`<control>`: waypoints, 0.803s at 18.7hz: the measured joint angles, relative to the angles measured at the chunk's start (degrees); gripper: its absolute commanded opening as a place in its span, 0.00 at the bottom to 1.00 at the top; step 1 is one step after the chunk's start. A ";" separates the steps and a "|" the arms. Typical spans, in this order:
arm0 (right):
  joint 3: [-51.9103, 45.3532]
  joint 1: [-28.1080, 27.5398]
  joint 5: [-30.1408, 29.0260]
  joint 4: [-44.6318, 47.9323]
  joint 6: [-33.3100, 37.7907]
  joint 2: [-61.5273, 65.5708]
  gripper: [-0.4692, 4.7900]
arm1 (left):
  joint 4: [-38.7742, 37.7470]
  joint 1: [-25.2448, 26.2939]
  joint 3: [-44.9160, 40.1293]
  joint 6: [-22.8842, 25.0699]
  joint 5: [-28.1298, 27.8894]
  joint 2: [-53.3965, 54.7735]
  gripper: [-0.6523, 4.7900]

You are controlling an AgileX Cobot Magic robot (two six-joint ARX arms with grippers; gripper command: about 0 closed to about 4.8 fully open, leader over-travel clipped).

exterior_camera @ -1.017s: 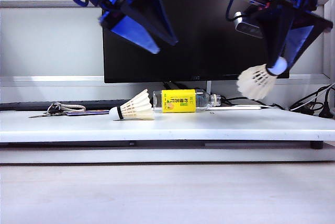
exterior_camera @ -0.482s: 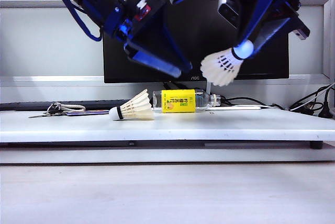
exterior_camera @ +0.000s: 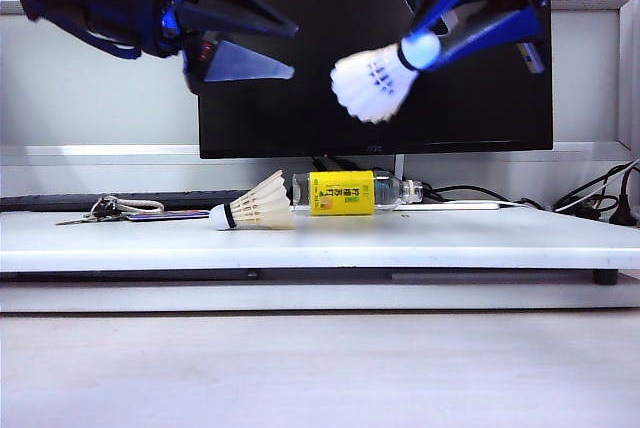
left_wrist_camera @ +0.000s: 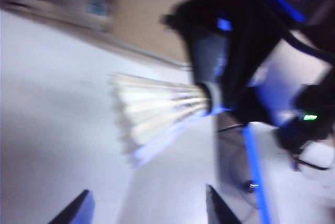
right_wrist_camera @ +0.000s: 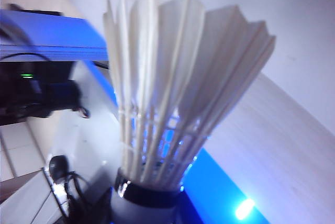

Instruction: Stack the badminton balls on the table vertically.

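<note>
One badminton ball [exterior_camera: 255, 210] lies on its side on the white table [exterior_camera: 470, 238], cork pointing left. The other badminton ball [exterior_camera: 372, 83] hangs high in front of the monitor. My right gripper [exterior_camera: 424, 46] is shut on its cork, with the feathers slanting down to the left. The right wrist view shows those feathers [right_wrist_camera: 178, 77] fanning away from the right gripper [right_wrist_camera: 147, 209]. My left gripper [exterior_camera: 290, 50] is at the upper left, open and empty, its fingers pointing level toward the held shuttlecock. In the blurred left wrist view the held shuttlecock [left_wrist_camera: 157, 111] lies ahead of the left gripper [left_wrist_camera: 146, 211].
A clear bottle with a yellow label [exterior_camera: 345, 193] lies right behind the resting shuttlecock. Keys [exterior_camera: 110, 210] and a keyboard sit at the back left. A black monitor [exterior_camera: 480, 98] stands behind the table, with cables [exterior_camera: 600, 198] at the back right.
My right gripper has swung its shuttlecock up and to the left. My left gripper has turned from pointing down-right to pointing level at it.
</note>
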 measured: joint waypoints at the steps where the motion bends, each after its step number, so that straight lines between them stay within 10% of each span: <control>1: 0.00 0.00 -0.59 -0.02 -0.22 0.00 0.34 | -0.04 -0.26 0.00 -0.07 0.92 0.61 0.64; 15: -0.02 1.01 -7.67 -0.02 -1.70 -0.04 0.34 | 4.13 -1.46 0.07 -1.55 6.45 3.48 0.55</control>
